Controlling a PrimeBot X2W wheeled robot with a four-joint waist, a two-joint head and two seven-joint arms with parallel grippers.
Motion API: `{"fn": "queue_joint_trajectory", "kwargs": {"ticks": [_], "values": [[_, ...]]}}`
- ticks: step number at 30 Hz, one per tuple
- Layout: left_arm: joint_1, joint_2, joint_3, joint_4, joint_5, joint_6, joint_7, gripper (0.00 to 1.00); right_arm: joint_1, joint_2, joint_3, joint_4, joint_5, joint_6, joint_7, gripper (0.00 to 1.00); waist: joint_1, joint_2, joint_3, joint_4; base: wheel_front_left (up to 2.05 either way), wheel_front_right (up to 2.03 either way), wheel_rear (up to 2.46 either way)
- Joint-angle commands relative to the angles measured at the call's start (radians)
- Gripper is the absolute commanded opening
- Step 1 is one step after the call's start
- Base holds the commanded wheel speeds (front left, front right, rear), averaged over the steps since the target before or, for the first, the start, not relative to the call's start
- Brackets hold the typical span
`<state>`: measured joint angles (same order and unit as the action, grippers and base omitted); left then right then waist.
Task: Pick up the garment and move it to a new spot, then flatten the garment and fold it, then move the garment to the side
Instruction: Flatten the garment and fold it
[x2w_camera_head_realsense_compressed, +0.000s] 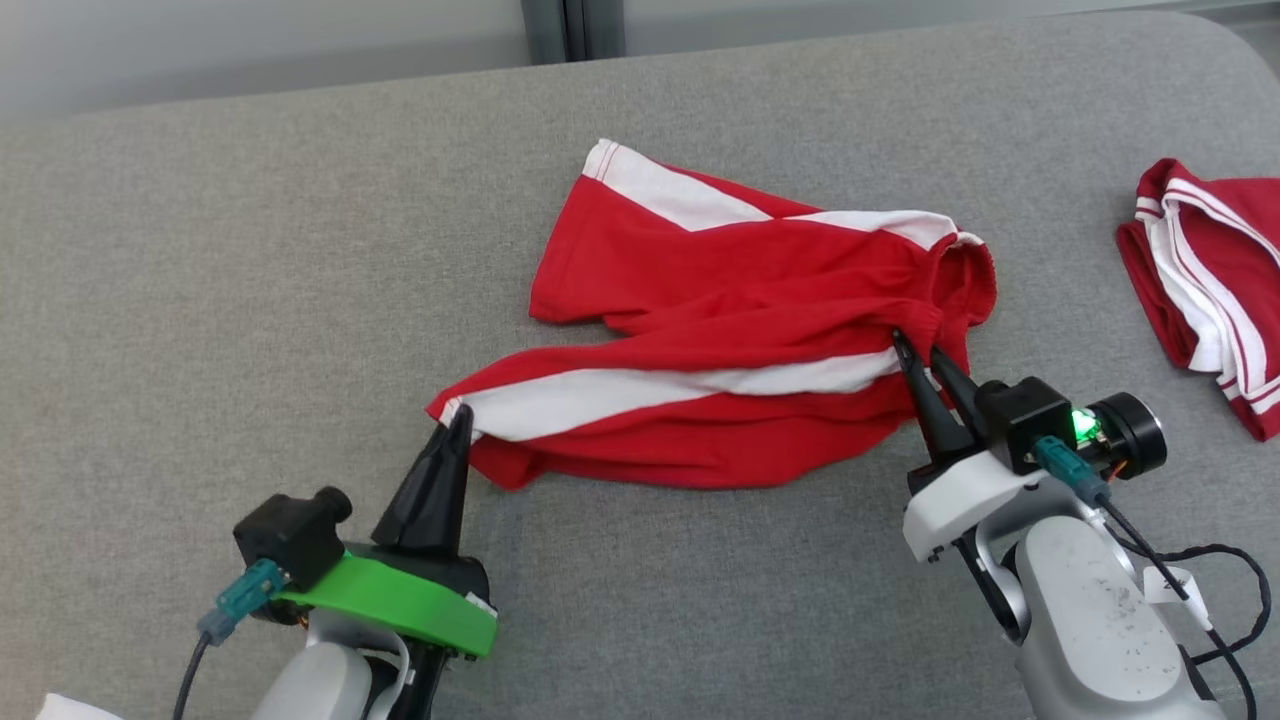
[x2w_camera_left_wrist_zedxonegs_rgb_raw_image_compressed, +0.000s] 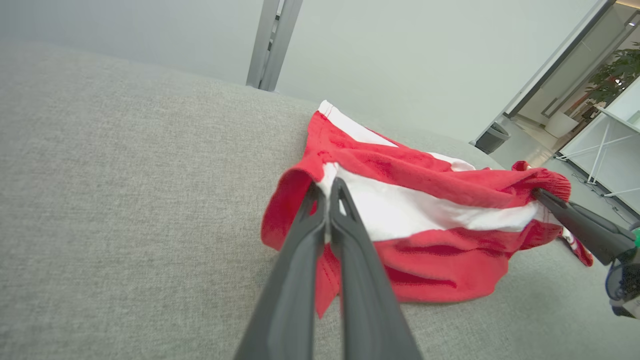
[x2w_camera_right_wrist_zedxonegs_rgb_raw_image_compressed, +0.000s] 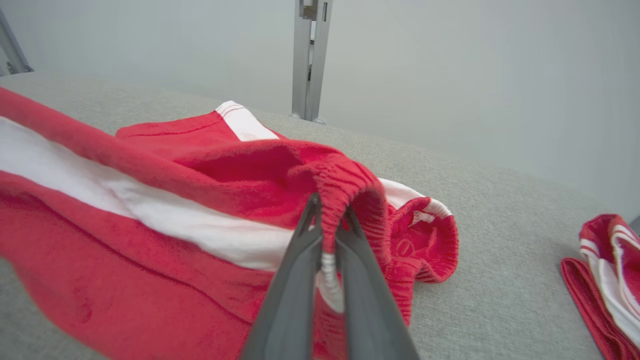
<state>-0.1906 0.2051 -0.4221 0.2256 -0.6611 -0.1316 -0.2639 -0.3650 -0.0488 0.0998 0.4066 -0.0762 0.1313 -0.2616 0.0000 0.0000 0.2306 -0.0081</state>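
Red shorts (x2w_camera_head_realsense_compressed: 720, 290) with white side stripes lie crumpled at the middle of the grey fabric surface (x2w_camera_head_realsense_compressed: 250, 300). My left claw (x2w_camera_head_realsense_compressed: 458, 418) is clenched on the near-left hem corner, at the end of a white stripe. My right claw (x2w_camera_head_realsense_compressed: 915, 345) is clenched on the ribbed waistband at the right. The near stripe runs between the two. A second red-and-white garment (x2w_camera_head_realsense_compressed: 1210, 280) lies far right, well apart.

Bright, even light; soft shadows.
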Motion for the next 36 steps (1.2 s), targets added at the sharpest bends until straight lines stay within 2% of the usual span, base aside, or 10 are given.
{"fn": "queue_joint_trajectory", "kwargs": {"ticks": [1,6,8,14,20,24,27,31,33,36], "values": [[0.012,0.006,0.022,-0.035,0.025,0.002,0.0,0.0,0.006,-0.004,-0.005,-0.024,0.024,-0.001,-0.004,0.0,0.0,0.0,-0.05,0.002,0.0,0.0,0.0],[-0.029,0.042,0.077,-0.165,0.068,0.002,0.0,0.0,-0.009,-0.011,-0.01,-0.112,0.106,-0.001,-0.004,0.0,0.0,0.0,-0.131,0.005,0.0,0.0,0.0],[-0.061,0.078,0.079,-0.216,0.086,0.002,0.0,0.0,-0.026,-0.019,-0.005,-0.146,0.168,-0.001,-0.004,0.0,0.0,0.0,-0.158,0.006,0.0,0.0,0.0],[-0.201,0.226,0.099,-0.32,0.08,0.002,0.0,0.0,-0.127,-0.109,0.049,-0.261,0.362,-0.001,0.043,0.0,0.0,0.0,-0.205,0.004,0.0,0.0,0.0],[-0.371,0.366,0.089,-0.328,0.026,0.002,0.0,0.0,-0.245,-0.168,0.063,-0.395,0.473,-0.002,0.196,0.0,0.0,0.0,-0.181,0.006,0.0,0.0,0.0],[-0.487,0.422,0.044,-0.237,-0.045,0.002,0.014,0.0,-0.339,-0.167,0.074,-0.385,0.495,-0.002,0.278,0.0,0.0,0.0,-0.112,0.006,0.0,0.0,0.0],[-0.561,0.429,0.004,-0.168,-0.08,0.002,0.014,0.0,-0.408,-0.15,0.09,-0.337,0.474,-0.001,0.291,0.0,0.0,0.0,-0.047,0.009,0.0,0.0,0.0],[-0.688,0.429,-0.035,-0.062,-0.097,0.002,0.005,0.0,-0.544,-0.128,0.116,-0.238,0.401,-0.002,0.252,0.0,0.0,0.0,0.06,0.01,0.0,0.0,0.0],[-0.759,0.421,-0.034,-0.015,-0.084,0.002,0.0,0.0,-0.628,-0.114,0.117,-0.18,0.345,-0.002,0.206,0.0,0.0,0.0,0.107,0.012,0.0,0.0,0.0],[-0.856,0.39,0.026,-0.012,-0.029,0.002,-0.001,0.0,-0.748,-0.084,0.1,-0.089,0.266,-0.002,0.116,0.0,0.0,0.0,0.152,0.016,0.0,0.0,0.0]]}}
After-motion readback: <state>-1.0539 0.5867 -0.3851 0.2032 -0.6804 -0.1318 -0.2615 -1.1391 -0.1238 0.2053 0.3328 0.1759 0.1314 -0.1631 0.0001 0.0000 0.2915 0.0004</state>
